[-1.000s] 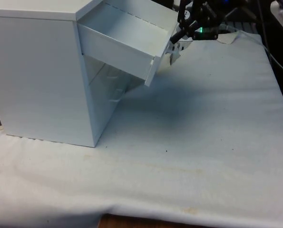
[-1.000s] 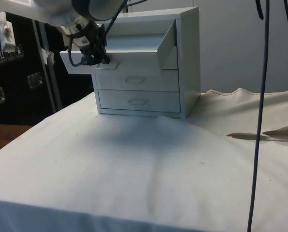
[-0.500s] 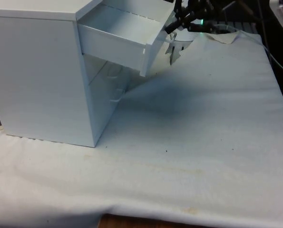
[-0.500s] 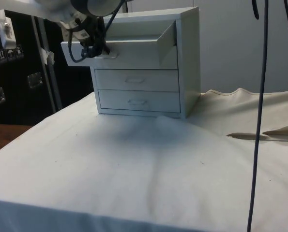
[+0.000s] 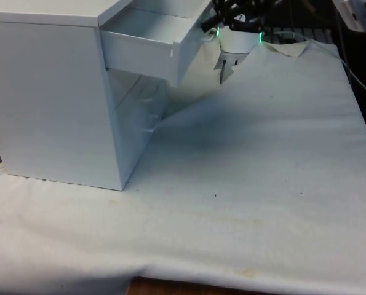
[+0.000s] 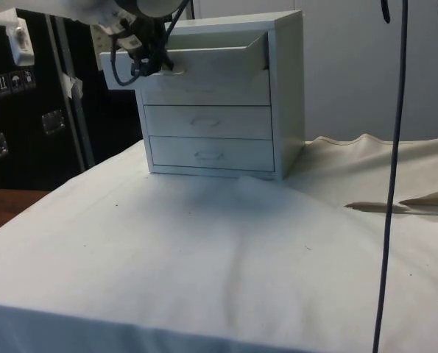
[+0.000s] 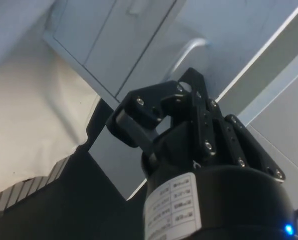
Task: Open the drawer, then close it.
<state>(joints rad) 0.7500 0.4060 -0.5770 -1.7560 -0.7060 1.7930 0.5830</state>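
Note:
A white chest of drawers (image 5: 47, 98) stands at the front view's left, and in the side view it (image 6: 286, 88) faces the camera. Its top drawer (image 5: 143, 37) is pulled partly out and sits level; its front panel (image 6: 204, 70) stands a short way off the chest. My black gripper (image 5: 208, 27) is against that front panel. In the side view the gripper (image 6: 156, 68) is at the panel's left part, by the handle. In the wrist view the gripper (image 7: 189, 80) is shut, its tips at the panel just beside the curved handle (image 7: 189, 50), which lies free.
The three lower drawers (image 6: 207, 121) (image 6: 207, 154) are shut. White cloth (image 5: 250, 172) covers the table, rumpled at the far edge (image 5: 287, 49). A dark cable (image 6: 394, 147) hangs down at the side view's right, and cloth folds (image 6: 417, 202) lie there.
The top drawer hung tilted down and far out; it has risen to level and slid back towards the chest. The gripper moved up and in with its front panel.

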